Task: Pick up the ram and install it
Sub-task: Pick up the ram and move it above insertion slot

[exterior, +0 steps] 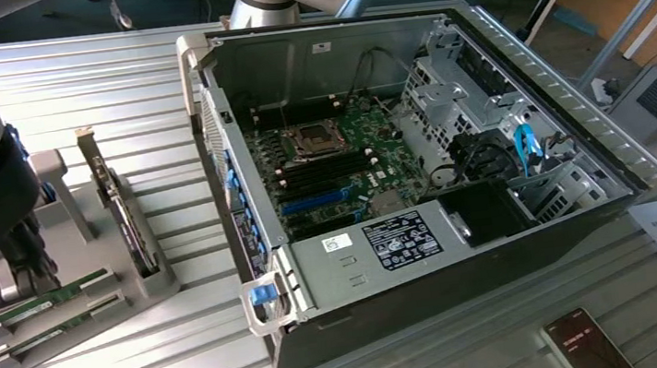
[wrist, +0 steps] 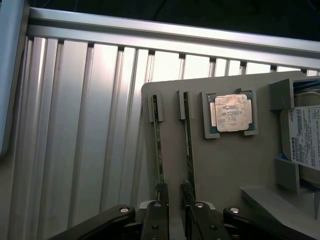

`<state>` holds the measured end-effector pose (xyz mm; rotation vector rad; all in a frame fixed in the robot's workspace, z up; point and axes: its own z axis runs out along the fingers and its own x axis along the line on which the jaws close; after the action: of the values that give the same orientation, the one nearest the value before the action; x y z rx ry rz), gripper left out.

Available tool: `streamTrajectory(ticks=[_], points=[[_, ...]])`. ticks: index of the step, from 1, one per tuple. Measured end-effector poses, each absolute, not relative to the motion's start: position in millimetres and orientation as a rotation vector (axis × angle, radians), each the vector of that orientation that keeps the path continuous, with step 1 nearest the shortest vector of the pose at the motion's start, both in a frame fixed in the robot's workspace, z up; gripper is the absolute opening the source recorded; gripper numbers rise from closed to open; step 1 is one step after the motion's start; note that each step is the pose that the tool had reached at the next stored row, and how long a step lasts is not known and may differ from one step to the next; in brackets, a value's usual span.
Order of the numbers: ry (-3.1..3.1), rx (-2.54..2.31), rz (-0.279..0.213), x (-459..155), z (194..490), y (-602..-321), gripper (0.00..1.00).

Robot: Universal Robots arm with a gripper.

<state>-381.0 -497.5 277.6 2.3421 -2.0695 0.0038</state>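
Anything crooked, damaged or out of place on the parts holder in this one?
Nothing stands out. Both ram sticks stand straight in their slots on the holder, and the CPU sits square in its recess.

Ram stick (exterior: 45,300) (wrist: 189,150): long, thin green board with small dark chips. I see it standing on its long edge in a slot of the grey holder block (exterior: 142,284) (wrist: 225,170), which sits on the tabletop (exterior: 108,98) (wrist: 90,125) at the exterior view's left. Second ram stick (exterior: 54,328) (wrist: 158,145): same look, also on edge, parallel and just beside the first, in the slot nearer the block's outer edge. Both are seated in their slots, neither lifted.
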Motion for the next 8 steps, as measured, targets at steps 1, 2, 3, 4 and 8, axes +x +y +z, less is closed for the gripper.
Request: streamTrajectory(ticks=[1,2,3,4,8], points=[[-2.07,2.342,0.004,-381.0,276.9,-497.5,0.24],[-2.07,2.342,0.005,-381.0,276.1,-497.5,0.24],[-2.07,2.343,0.005,-381.0,275.2,-497.5,0.24],[-2.07,2.343,0.005,-381.0,274.3,-497.5,0.24],[-2.071,2.343,0.007,-381.0,271.2,-497.5,0.24]])
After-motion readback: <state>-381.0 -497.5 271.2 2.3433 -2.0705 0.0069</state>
